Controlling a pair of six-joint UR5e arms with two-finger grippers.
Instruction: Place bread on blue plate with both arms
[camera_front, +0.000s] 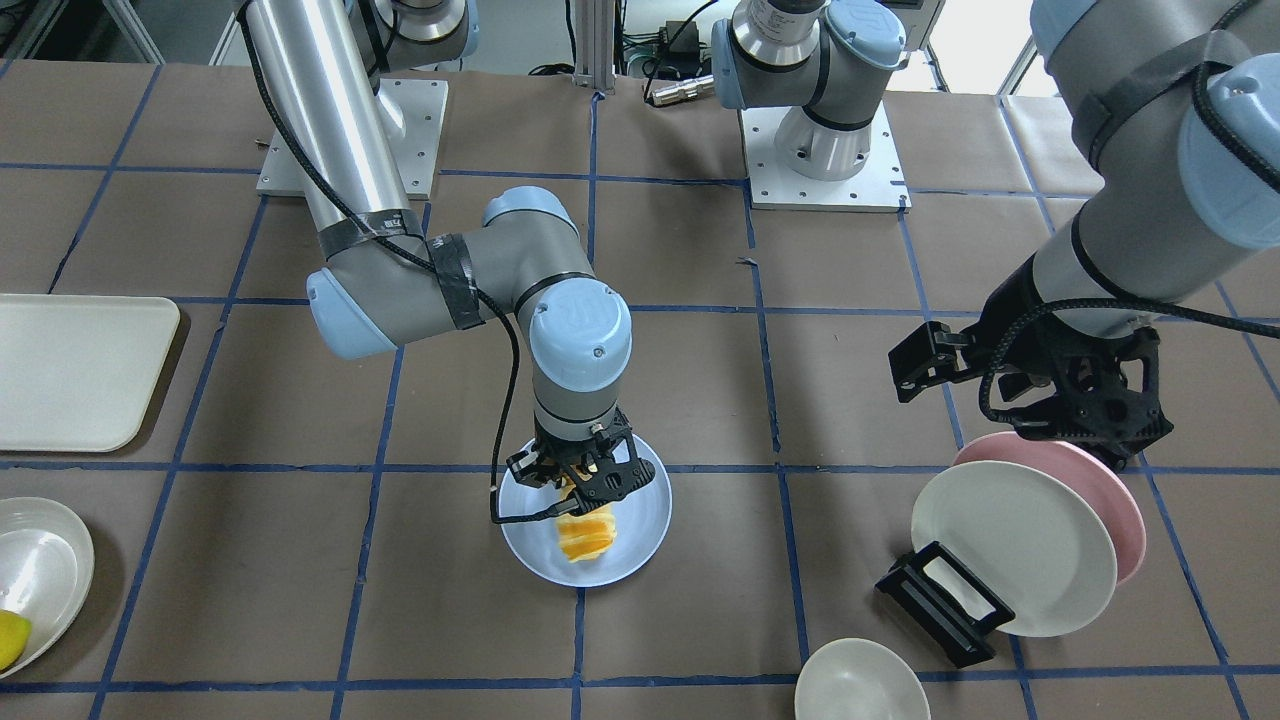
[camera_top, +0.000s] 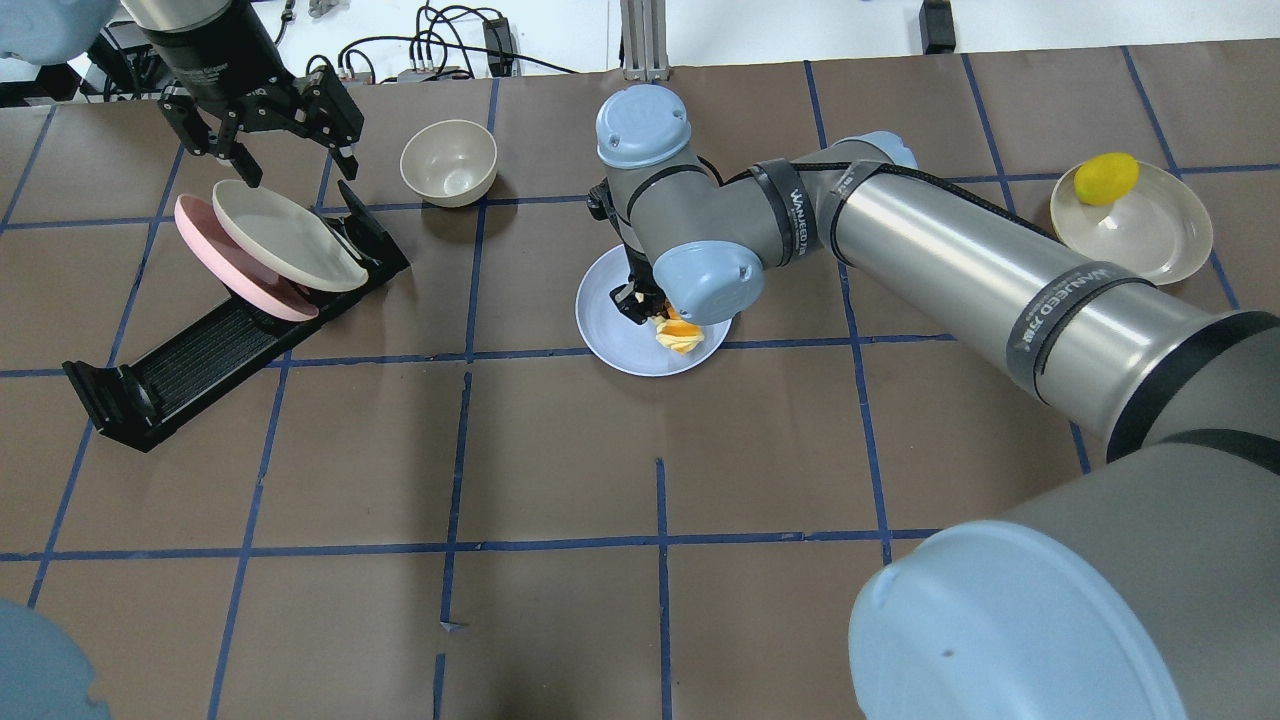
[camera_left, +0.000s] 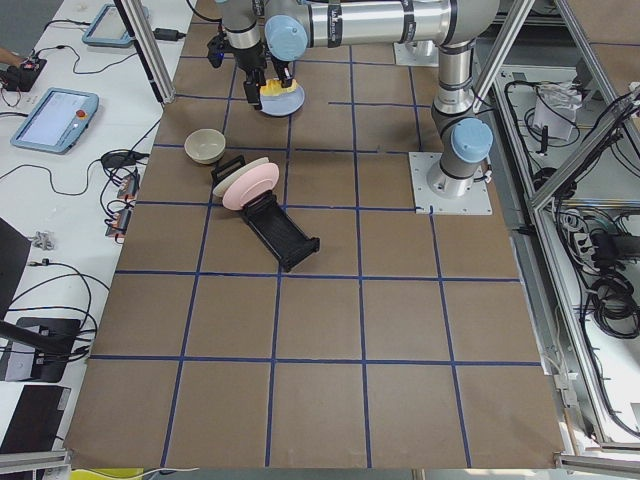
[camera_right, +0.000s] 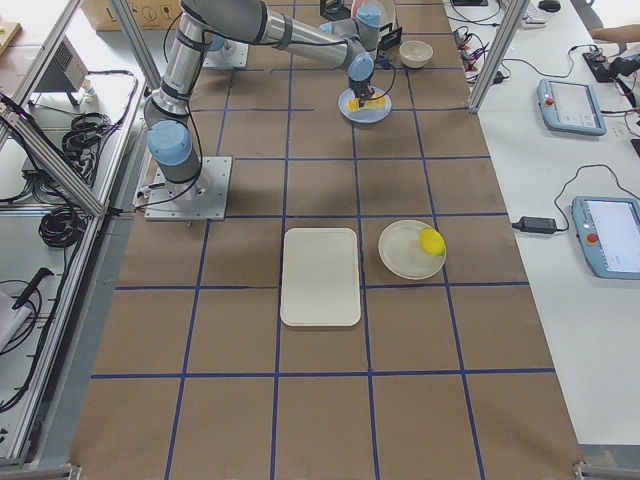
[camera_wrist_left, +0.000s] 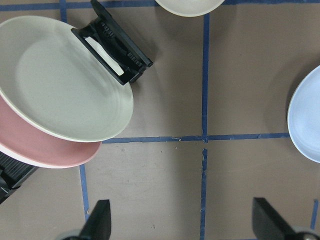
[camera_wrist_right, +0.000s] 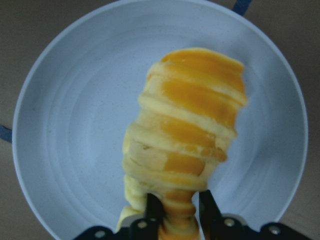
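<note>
Front view: our right end effector is closed on 1 end of the bread, which hangs over the blue plate. We judge that a slip could tip it past the rim.

Left wrist: our left end effector gapes wide and empty near the cream plate and pink plate in the rack. It could knock them.

Right wrist: the bread sits within the plate's outline.

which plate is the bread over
The blue plate, alone mid-table, under the bread in the right gripper; the pink plate and cream plate lean in the rack.
</note>
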